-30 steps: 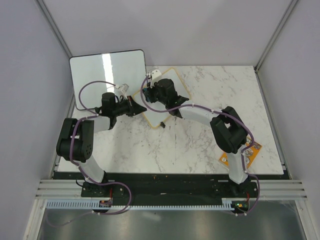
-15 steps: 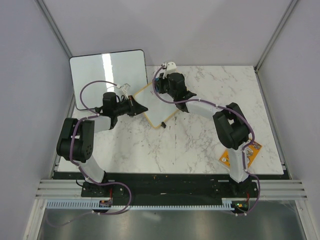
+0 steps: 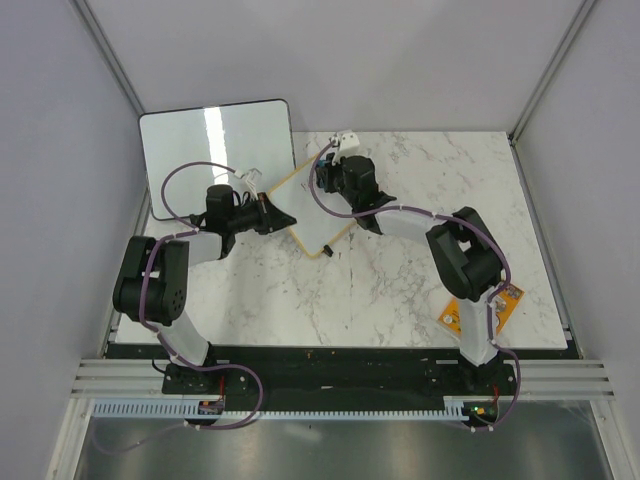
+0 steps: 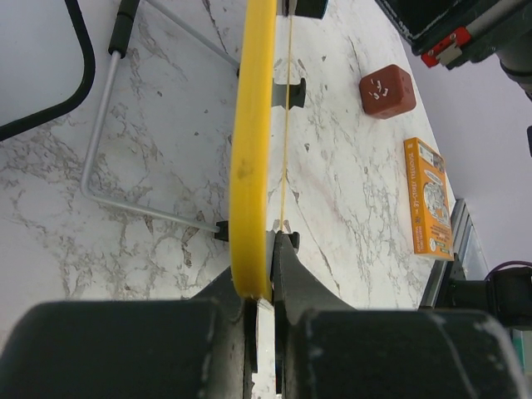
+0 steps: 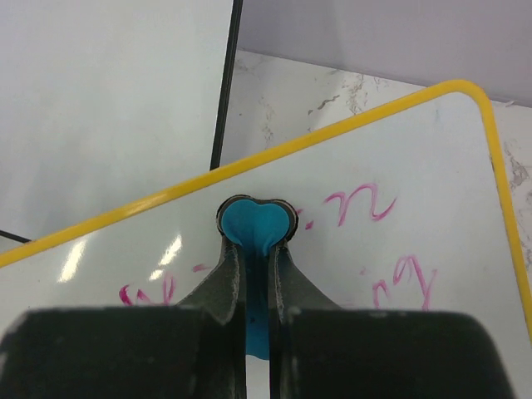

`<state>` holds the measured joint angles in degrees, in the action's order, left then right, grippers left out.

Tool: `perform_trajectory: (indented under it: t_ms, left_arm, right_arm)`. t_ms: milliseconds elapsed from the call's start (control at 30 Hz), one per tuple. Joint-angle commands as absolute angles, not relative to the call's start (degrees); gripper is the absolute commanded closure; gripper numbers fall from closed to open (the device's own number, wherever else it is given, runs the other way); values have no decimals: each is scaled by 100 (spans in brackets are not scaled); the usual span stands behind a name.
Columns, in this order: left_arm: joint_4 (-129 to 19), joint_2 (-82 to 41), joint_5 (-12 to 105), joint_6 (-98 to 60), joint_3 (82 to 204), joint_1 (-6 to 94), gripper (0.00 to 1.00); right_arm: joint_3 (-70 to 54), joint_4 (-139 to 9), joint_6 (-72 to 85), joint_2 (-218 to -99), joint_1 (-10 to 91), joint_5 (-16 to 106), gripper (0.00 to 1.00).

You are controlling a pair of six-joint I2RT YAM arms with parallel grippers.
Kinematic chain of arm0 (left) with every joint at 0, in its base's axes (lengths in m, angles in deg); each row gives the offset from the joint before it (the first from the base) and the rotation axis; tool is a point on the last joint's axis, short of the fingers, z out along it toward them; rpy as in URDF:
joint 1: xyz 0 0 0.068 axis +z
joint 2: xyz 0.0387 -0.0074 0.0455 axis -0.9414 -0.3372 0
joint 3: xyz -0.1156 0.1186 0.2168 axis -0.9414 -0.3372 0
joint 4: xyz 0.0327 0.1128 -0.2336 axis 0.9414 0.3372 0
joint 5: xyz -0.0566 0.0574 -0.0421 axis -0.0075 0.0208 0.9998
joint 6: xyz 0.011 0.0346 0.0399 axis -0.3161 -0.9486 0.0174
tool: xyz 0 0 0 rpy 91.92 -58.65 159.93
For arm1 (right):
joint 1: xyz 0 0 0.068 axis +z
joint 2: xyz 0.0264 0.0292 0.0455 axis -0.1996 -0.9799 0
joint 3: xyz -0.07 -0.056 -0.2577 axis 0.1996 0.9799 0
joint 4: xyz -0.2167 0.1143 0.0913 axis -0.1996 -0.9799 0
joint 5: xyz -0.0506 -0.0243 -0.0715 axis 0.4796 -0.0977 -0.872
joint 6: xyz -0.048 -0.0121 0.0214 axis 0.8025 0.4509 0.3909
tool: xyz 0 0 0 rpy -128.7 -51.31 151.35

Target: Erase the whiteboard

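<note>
Left arm reaching forward, left gripper point(image 4: 268, 249) clamped on the yellow frame of the whiteboard point(image 3: 315, 222), right arm bent over the board, right gripper point(image 5: 255, 241) pinching a blue wiper point(image 5: 253, 226) against its face, beside pink writing point(image 5: 357, 204).

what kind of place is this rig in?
Likely a robot lab cell: marble-look table boxed in by plain walls, left arm and right arm bolted to a rail at its near edge.
</note>
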<state>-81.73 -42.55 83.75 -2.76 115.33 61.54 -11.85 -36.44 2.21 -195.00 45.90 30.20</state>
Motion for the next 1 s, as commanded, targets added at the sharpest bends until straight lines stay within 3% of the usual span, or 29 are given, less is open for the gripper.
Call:
perform_trajectory:
  t_ms: [0, 433, 967]
  left_arm:
    - [-7714, -4148, 9350, -1544, 11433, 5650, 98]
    - [-7671, -4113, 9315, -1579, 11424, 5623, 98]
    - [-7600, -4060, 9306, -1614, 11433, 5623, 98]
  right_arm:
    - [-712, -4723, 648, -19706, 5211, 3252, 100]
    - [-765, -4872, 860, -19750, 5774, 3298, 100]
    - [-1222, -5540, -98, -20198, 3999, 2831, 100]
